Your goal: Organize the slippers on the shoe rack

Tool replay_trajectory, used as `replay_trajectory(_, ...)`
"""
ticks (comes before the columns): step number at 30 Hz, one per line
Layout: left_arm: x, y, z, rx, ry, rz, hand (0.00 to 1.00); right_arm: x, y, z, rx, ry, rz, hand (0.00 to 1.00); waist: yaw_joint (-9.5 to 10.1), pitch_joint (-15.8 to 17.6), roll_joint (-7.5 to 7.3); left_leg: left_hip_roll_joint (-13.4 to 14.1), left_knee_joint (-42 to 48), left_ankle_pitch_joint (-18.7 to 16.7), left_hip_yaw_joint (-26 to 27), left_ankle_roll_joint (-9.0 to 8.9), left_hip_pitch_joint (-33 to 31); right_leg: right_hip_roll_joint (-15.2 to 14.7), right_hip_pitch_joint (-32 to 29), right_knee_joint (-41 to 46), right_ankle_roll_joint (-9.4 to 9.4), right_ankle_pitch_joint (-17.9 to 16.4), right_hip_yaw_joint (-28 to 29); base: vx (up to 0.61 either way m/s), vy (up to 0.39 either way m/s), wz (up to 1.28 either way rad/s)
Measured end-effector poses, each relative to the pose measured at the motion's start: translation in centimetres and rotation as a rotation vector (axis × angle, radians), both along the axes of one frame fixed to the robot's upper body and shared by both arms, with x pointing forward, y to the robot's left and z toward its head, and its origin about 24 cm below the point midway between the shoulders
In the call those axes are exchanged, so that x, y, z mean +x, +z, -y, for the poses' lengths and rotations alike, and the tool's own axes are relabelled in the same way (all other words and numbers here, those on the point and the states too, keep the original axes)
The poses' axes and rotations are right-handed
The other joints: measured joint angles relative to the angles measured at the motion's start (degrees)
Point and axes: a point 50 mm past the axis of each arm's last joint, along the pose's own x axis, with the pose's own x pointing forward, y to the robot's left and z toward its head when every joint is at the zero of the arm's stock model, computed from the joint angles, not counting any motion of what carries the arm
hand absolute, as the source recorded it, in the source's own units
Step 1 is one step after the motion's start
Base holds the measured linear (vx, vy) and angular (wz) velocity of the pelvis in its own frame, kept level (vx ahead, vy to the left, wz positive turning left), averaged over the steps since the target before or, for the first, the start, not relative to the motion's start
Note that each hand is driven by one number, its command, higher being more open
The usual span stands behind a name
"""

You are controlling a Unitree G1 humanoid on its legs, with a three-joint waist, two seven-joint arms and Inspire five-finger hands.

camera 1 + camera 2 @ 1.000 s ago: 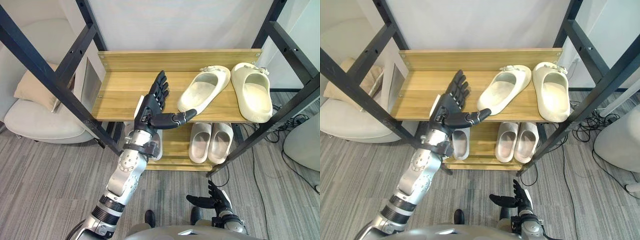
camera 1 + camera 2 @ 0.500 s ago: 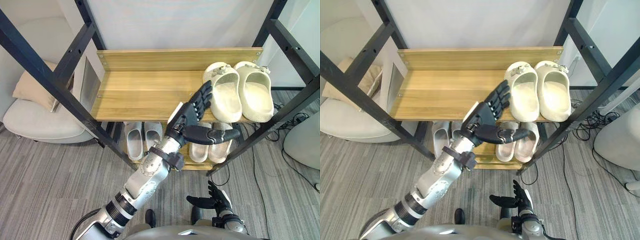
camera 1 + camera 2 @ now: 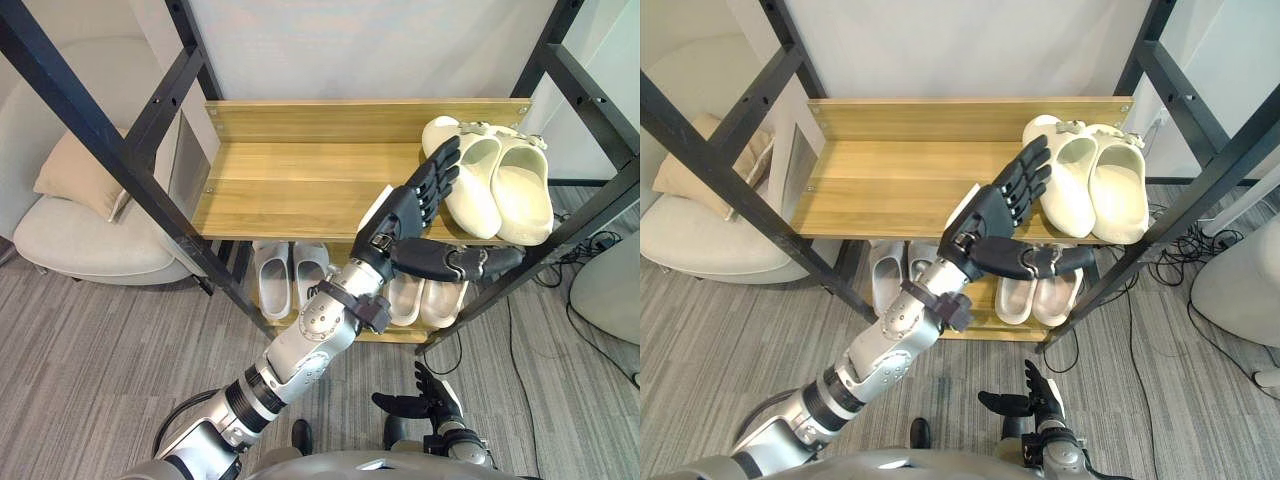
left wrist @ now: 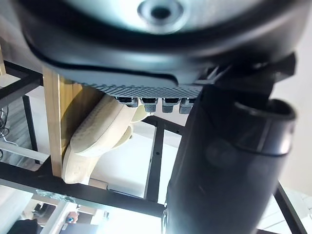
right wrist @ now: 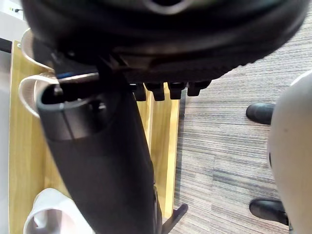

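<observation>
Two cream slippers stand side by side at the right end of the shoe rack's top shelf (image 3: 290, 185), toes toward the back. The left slipper (image 3: 472, 180) is pressed tight against the right slipper (image 3: 522, 188). My left hand (image 3: 408, 218) is open, its straight fingers (image 3: 440, 172) resting flat against the left slipper's outer side and its thumb pointing right under the shelf edge. The left wrist view shows both slippers (image 4: 97, 134) close past the fingers. My right hand (image 3: 428, 403) hangs low near the floor, open and holding nothing.
On the lower shelf stand a white pair (image 3: 288, 278) at the left and a beige pair (image 3: 425, 300) at the right. Black slanted frame bars (image 3: 110, 140) cross in front of the rack. A light armchair with a cushion (image 3: 75, 175) stands to the left.
My left hand swept right along the top shelf, turning the tilted left cream slipper straight and pushing it against the right one at the shelf's end. The right hand stayed put.
</observation>
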Motion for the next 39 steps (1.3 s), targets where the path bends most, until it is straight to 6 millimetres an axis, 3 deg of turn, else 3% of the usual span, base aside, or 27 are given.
replay_trajectory(6, 0.5, -0.3, -0.6, 0.028, 0.02, 0.012, 1.0, 0.1, 0.1, 0.0, 0.001, 0.0, 0.007, 1.0, -0.16, -0.3, -0.34, -0.1, 0.0, 0.2, -0.1, 0.28, 0.3, 0.0, 0.3, 0.0, 0.1, 0.2, -0.3, 0.0, 0.0, 0.0)
replay_trajectory(10, 1.4, -3.6, -3.1, 0.089, 0.117, -0.115, 1.0, 0.4, 0.2, 0.0, 0.001, 0.003, 0.009, 1.0, -0.35, -0.2, -0.29, 0.0, -0.1, 0.3, -0.5, 0.38, 0.8, 0.0, 0.9, -0.2, 0.1, 0.2, -0.8, 0.0, 0.0, 0.04)
replay_trajectory(16, 1.0, -4.7, -4.3, 0.093, 0.136, -0.134, 1.0, 0.5, 0.1, -0.1, 0.005, 0.011, 0.003, 1.0, -0.1, -0.2, -0.36, -0.1, -1.0, 1.0, -1.4, 0.48, 0.8, 0.1, 0.9, -0.2, 0.1, 0.1, -1.6, -0.01, 0.002, 0.07)
replay_trajectory(32, 0.8, -4.9, -5.0, 0.082, 0.16, -0.13, 1.0, 0.0, -0.2, -0.4, 0.012, 0.007, -0.021, 1.0, -0.48, 0.0, -0.63, 0.3, -1.0, 1.1, -1.7, 0.29, 0.8, 0.4, 1.0, -0.2, -0.03, 0.0, -2.0, 0.0, 0.001, 0.01)
replay_trajectory(39, -1.1, -4.3, -6.5, -0.054, 0.139, -0.194, 1.0, -0.2, -0.4, -0.2, 0.015, 0.012, -0.032, 1.0, 0.01, 0.0, -0.61, 0.4, -1.0, 0.9, -1.6, 0.1, 0.7, 0.4, 1.0, 0.0, -0.08, -0.1, -1.7, 0.0, 0.001, 0.0)
